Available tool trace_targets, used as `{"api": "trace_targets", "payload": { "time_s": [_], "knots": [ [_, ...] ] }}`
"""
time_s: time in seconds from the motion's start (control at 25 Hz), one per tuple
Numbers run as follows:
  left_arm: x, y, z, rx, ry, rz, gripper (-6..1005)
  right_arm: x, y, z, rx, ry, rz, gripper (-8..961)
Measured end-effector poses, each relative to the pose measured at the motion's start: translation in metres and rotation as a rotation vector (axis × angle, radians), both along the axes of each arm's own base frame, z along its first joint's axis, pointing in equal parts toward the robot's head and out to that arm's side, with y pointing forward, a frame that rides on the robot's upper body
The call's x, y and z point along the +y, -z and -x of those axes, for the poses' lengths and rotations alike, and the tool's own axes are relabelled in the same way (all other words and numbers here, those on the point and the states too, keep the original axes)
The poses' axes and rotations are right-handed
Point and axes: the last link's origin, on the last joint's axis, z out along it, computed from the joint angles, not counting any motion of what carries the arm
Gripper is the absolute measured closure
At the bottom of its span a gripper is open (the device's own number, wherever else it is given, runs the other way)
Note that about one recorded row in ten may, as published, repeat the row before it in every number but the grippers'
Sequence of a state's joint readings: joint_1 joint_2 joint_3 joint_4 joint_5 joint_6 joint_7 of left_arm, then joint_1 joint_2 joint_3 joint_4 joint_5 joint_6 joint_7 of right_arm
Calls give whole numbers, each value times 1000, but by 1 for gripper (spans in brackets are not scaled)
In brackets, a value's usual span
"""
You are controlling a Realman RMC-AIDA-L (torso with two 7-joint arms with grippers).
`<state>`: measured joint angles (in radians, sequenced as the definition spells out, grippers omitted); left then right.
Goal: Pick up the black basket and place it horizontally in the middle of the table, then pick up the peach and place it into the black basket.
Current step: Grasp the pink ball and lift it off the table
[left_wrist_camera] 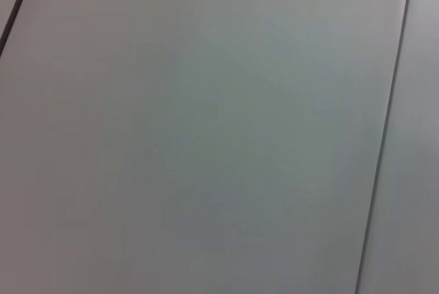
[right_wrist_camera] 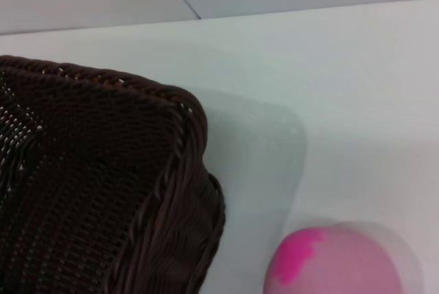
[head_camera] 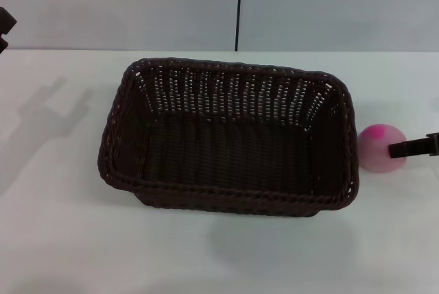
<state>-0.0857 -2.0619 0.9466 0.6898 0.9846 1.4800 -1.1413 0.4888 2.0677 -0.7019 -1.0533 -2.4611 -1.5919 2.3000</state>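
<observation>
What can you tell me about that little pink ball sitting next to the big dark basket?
The small round dusty-pink peach has a bright magenta patch and a matte, smooth-looking skin. It rests on the plain white table, just outside the right end of the dark woven wicker basket, not inside it. The black right gripper reaches in beside it from the edge.

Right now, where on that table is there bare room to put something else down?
The table is bare left of the black basket and along the near edge in front of it. It is crowded on the right, where the peach sits beside the basket with the right gripper at it.
</observation>
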Motion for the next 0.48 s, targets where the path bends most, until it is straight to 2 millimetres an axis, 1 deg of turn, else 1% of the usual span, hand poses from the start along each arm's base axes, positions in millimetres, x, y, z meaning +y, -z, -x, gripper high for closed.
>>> {"api": "trace_targets", "payload": {
  "time_s": [0.32,0.36,0.4,0.48],
  "knots": [
    [0,0,1,1,-9,-2,333,-4,-2,-5,6,15,-21,766],
    [0,0,1,1,-9,-1,333,-5,-7,-6,10,19,-40,809],
    [0,0,2,0,-10,0,333,-5,-7,-6,10,19,-40,851],
    [-1,2,3,-5,-13,4,333,-8,-21,-6,17,13,-90,937]
  ]
}}
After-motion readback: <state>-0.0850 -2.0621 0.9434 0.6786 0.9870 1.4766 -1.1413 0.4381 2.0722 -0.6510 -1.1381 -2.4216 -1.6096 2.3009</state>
